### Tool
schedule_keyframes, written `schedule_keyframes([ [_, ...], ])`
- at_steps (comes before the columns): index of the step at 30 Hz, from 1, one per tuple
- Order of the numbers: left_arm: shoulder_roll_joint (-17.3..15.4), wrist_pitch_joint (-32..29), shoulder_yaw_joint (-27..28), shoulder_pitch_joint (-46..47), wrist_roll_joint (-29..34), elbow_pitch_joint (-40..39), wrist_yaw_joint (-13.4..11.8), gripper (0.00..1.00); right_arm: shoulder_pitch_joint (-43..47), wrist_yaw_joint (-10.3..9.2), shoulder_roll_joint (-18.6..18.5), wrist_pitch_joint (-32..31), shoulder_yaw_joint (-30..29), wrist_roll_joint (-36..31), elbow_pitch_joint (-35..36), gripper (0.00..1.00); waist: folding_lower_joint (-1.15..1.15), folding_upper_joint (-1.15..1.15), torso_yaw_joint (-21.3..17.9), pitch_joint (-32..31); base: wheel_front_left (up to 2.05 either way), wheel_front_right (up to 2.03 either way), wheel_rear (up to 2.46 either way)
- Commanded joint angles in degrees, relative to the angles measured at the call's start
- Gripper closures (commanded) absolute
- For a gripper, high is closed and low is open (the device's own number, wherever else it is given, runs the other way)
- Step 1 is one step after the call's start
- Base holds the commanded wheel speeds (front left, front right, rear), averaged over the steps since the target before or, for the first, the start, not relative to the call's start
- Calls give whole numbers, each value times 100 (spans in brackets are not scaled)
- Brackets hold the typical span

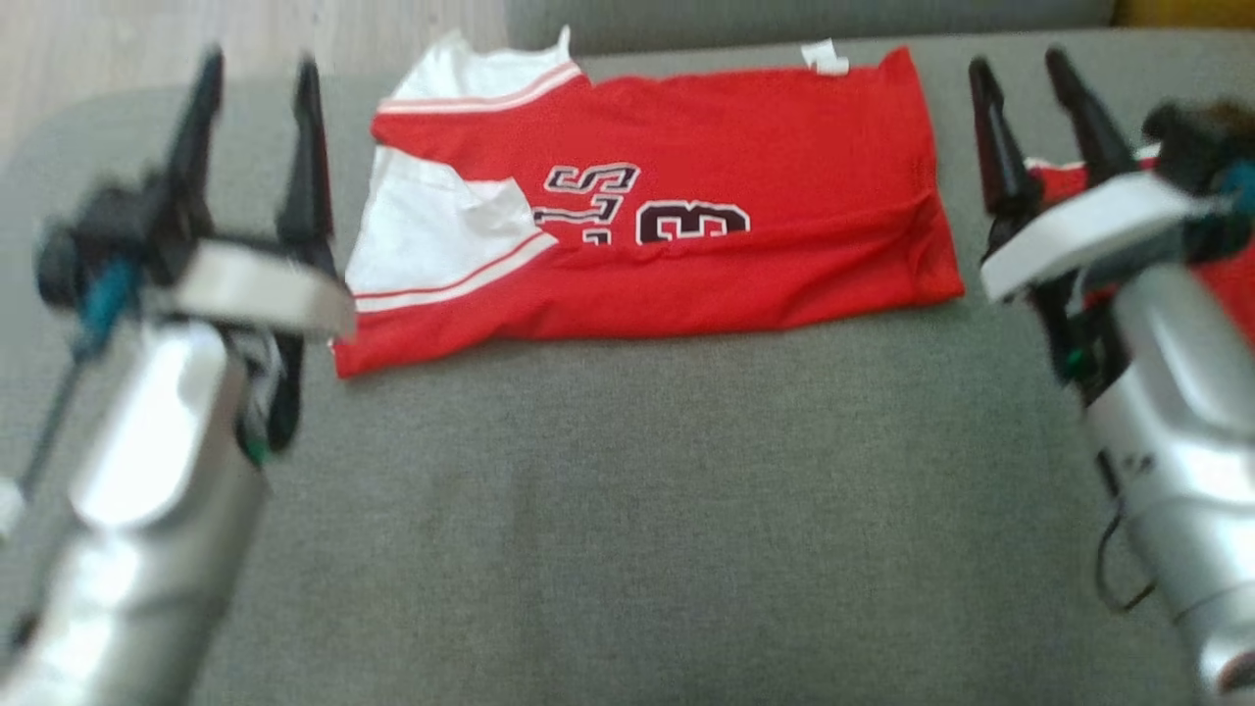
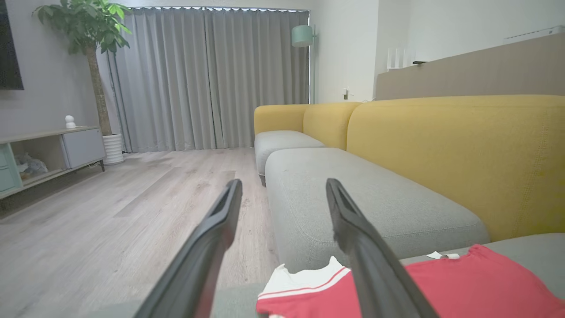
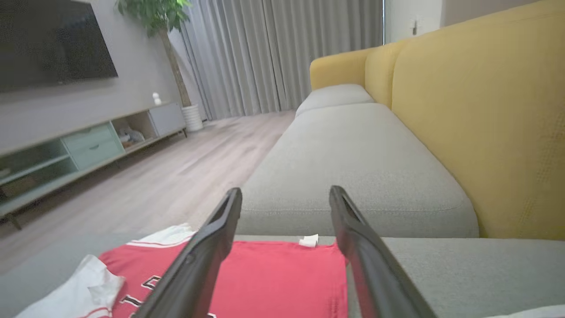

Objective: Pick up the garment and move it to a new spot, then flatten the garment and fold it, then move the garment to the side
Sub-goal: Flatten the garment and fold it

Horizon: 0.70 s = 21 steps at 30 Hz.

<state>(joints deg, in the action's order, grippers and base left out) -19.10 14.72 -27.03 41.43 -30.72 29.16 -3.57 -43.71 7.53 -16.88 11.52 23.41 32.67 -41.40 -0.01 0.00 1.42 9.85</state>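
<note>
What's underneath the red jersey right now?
The red jersey lies on the grey sofa cushion, which shows beside it. Its folded-under layers and anything beneath are covered.

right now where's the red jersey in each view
Head view: the red jersey lies across the upper middle of the grey seat cushion.
Left wrist view: jersey in the bottom right corner.
Right wrist view: jersey along the bottom, left to centre.
Shared landmark: the small white tag on its far edge.
</note>
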Motion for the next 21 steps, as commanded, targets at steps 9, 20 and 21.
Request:
schedule_keyframes([
  [9,258,27,1067,-1634,434,-1362,-350,0,1494,-4,1165,343,-1632,-1238,1214,0,1,0,6,-471,0,0,0],
  [20,998,28,1881,-2967,923,-1536,-178,0,3254,-4,1398,347,-1989,-1317,2607,0,1,0,-75,-456,0,0,0],
  [21,1041,28,1947,-2978,959,-1496,-151,0,3275,-4,1398,347,-1958,-1321,2635,0,1,0,-98,-434,0,0,0],
])
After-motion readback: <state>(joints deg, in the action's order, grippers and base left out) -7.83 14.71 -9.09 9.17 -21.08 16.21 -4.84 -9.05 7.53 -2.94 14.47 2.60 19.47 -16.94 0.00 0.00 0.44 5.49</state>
